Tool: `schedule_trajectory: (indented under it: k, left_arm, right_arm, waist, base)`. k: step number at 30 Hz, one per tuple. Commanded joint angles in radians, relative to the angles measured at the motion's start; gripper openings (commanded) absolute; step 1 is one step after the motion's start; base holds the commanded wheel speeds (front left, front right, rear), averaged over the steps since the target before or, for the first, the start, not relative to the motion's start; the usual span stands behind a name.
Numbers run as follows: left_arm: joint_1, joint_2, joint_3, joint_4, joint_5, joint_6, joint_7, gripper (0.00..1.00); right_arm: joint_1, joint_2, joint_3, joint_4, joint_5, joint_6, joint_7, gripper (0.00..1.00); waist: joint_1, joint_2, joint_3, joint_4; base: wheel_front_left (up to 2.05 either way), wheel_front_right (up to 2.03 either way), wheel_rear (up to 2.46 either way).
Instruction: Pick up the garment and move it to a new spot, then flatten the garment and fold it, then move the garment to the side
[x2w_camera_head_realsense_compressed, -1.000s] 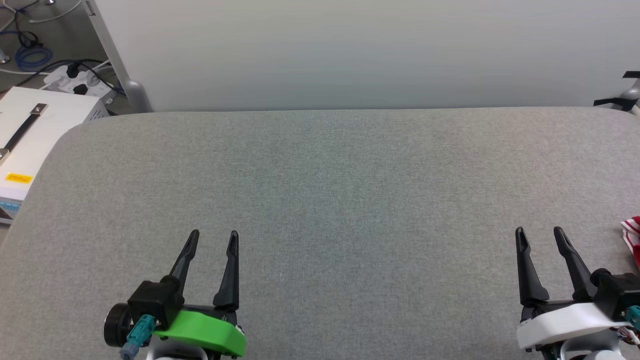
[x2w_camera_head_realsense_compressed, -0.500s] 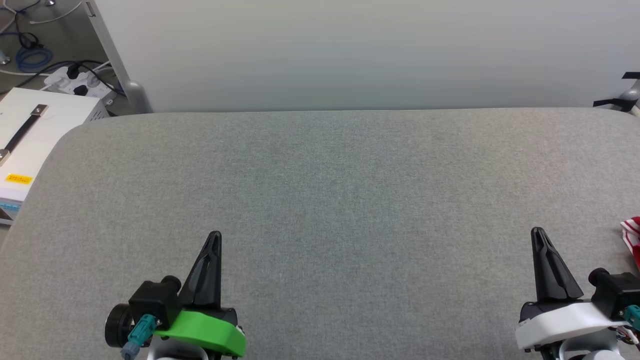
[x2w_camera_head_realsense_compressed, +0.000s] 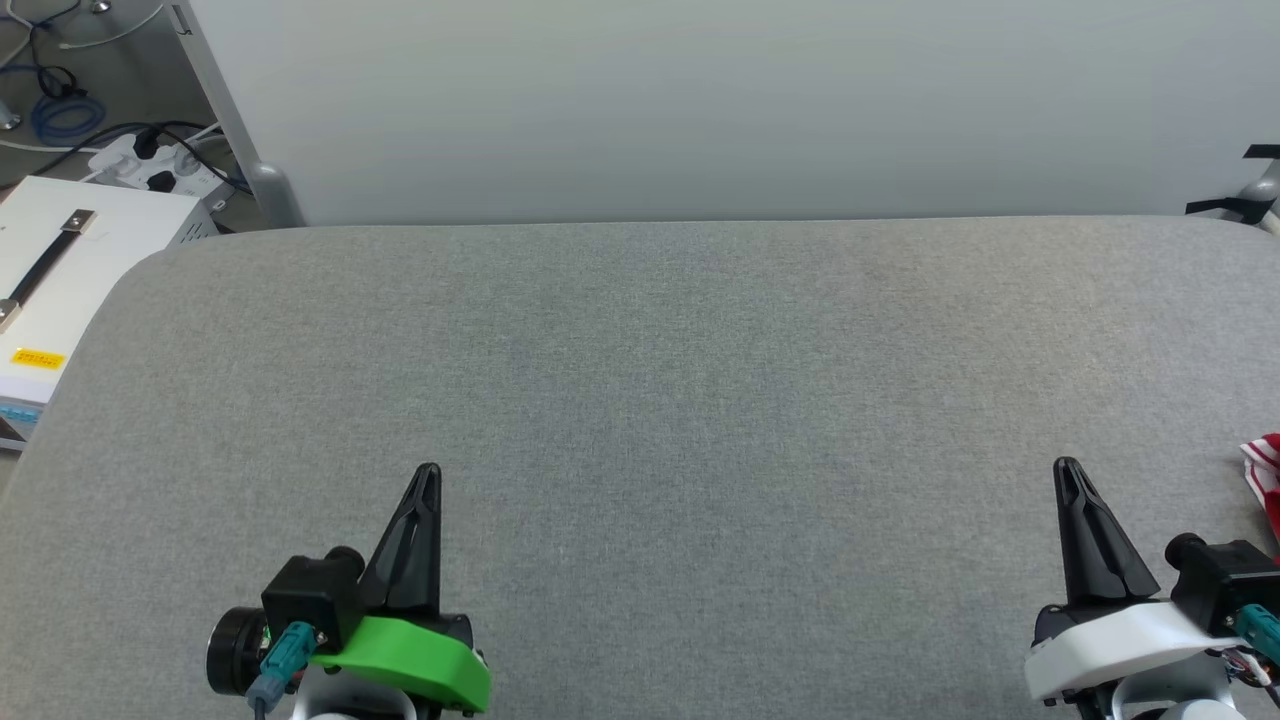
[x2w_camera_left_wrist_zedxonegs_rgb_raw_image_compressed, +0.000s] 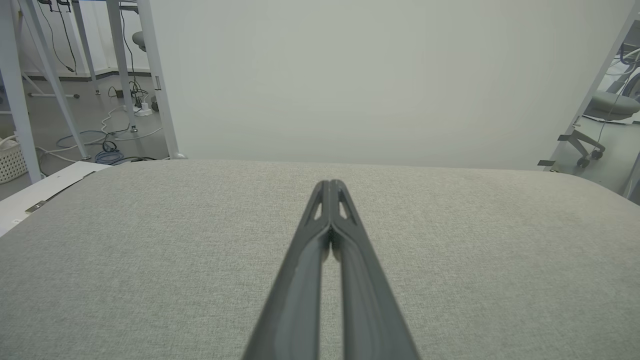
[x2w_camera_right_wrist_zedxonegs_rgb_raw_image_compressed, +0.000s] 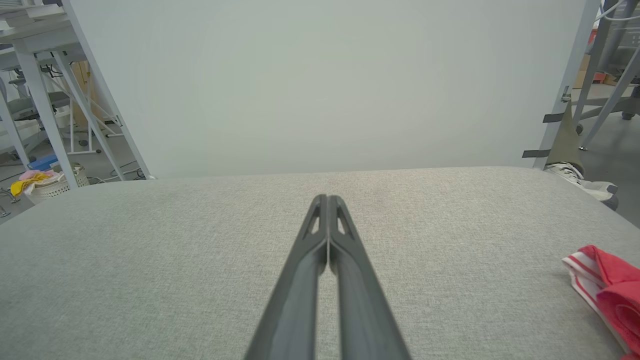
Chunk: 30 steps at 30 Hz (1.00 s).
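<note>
Grey table (x2w_camera_head_realsense_compressed: 640, 380) bears red garment (x2w_camera_head_realsense_compressed: 1268, 480).

Wide grey fabric-covered table (x2w_camera_head_realsense_compressed: 640, 380) with rounded corners, evenly lit, no hard shadows. Plain pale backdrop panel (x2w_camera_head_realsense_compressed: 700, 100) stands along its far edge, held by a grey metal post (x2w_camera_head_realsense_compressed: 225, 110) at left. Grey floor (x2w_camera_head_realsense_compressed: 120, 60) beyond, with a blue cable coil (x2w_camera_head_realsense_compressed: 62, 112) and a white power strip (x2w_camera_head_realsense_compressed: 160, 165). White box (x2w_camera_head_realsense_compressed: 110, 225) with a black handle and yellow label just beside the table's left edge. White frame legs (x2w_camera_left_wrist_zedxonegs_rgb_raw_image_compressed: 55, 90), white basket (x2w_camera_left_wrist_zedxonegs_rgb_raw_image_compressed: 10, 162), office chair (x2w_camera_left_wrist_zedxonegs_rgb_raw_image_compressed: 607, 107) further off.
</note>
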Motion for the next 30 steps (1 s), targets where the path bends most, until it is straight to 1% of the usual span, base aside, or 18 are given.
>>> schedule_trajectory:
  k: [1,30]
  left_arm:
    - [-0.003,-0.001,0.005,-0.005,0.011,0.007,0.005,0.00]
    - [-0.009,-0.002,0.019,-0.024,0.053,0.037,0.066,0.00]
  right_arm:
    - [-0.005,0.002,0.002,-0.006,-0.010,0.000,0.006,0.00]
    - [-0.013,0.016,0.005,-0.023,-0.068,0.000,0.066,0.00]
  waist:
    - [0.0000,0.0000,0.000,0.000]
    - [0.0000,0.0000,-0.002,-0.001]
  base:
    - [0.00,0.00,0.00]
    - [0.00,0.00,0.00]
